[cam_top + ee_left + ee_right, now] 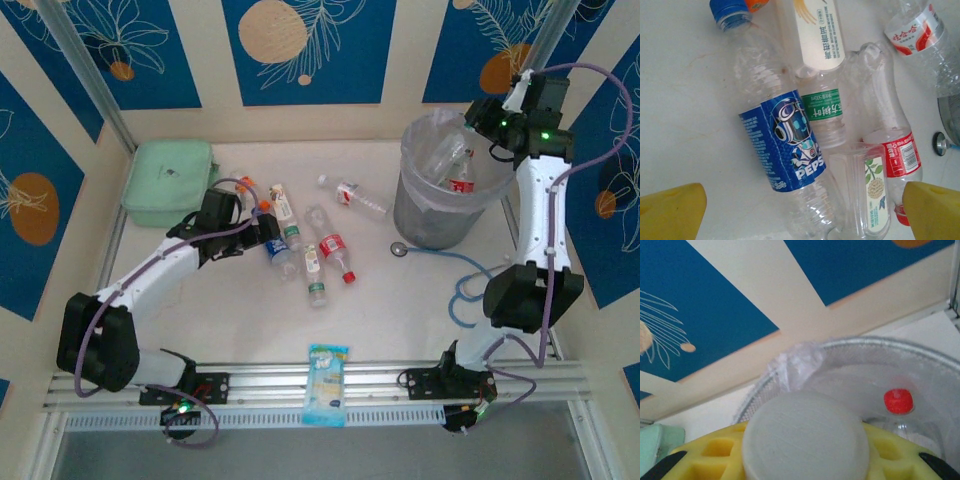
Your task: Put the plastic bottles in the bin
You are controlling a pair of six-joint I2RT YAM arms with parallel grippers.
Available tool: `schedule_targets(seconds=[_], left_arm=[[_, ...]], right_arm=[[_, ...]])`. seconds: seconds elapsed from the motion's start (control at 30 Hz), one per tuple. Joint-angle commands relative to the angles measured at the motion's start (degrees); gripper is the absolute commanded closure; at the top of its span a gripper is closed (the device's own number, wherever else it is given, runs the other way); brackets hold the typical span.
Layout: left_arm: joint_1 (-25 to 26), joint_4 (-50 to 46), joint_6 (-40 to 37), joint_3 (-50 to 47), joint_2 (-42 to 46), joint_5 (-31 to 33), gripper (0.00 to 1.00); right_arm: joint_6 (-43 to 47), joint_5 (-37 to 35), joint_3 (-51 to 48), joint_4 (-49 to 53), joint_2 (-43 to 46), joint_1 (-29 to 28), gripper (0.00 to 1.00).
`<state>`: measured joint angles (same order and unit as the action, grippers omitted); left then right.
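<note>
Pale-ended bottle (805, 440) clamped in right jaws, above bin (420, 215). Risk: off-centre release, bottle strikes rim, falls to table (680, 100). Left jaws wide open over piled bottles (785, 145); closing may pinch two and drop one.

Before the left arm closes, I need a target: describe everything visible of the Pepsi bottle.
The Pepsi bottle is clear, crinkled plastic with a blue label and blue cap, apparently empty. It lies on its side on the white table, base toward the open left gripper, untouched by it. A green-labelled bottle rests against its side.
</note>
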<state>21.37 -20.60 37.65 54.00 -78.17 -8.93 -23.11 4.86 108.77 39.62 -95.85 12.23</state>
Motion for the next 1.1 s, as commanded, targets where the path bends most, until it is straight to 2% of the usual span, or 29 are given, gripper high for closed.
schedule_targets(seconds=[0.0, 0.13, 0.27, 0.5, 0.73, 0.87, 1.07], left_arm=[[-0.23, -0.94, 0.28, -0.13, 1.37, 0.93, 0.00], [-0.27, -0.94, -0.51, 0.74, 0.75, 0.32, 0.00], [-0.27, -0.87, -1.48, 0.82, -0.04, 0.01, 0.00], [-0.71, -8.14, -10.85, 6.69, -2.51, 0.13, 0.00], [-1.39, -8.54, -11.73, 9.42, -5.05, -1.68, 0.00], [-1.91, -7.75, -11.20, 9.19, -5.66, -2.90, 0.00], [-2.73, -6.80, -10.81, 9.41, -6.50, -3.72, 0.00]], right_arm=[[2.15, 1.07, 0.48, 2.77, -1.03, -1.61, 1.00], [4.49, 0.93, -1.28, 4.32, -3.46, -3.01, 1.00], [7.90, -2.26, -0.59, 7.93, -6.72, -5.00, 1.00], [9.28, -9.67, -4.06, 8.44, -10.36, -9.27, 1.00], [3.40, -5.41, -10.30, 4.42, -14.84, -9.77, 0.99], [0.79, -3.92, -11.22, 2.68, -14.57, -9.46, 0.87], [0.22, -2.05, -7.29, 5.13, -10.98, -8.15, 0.59]])
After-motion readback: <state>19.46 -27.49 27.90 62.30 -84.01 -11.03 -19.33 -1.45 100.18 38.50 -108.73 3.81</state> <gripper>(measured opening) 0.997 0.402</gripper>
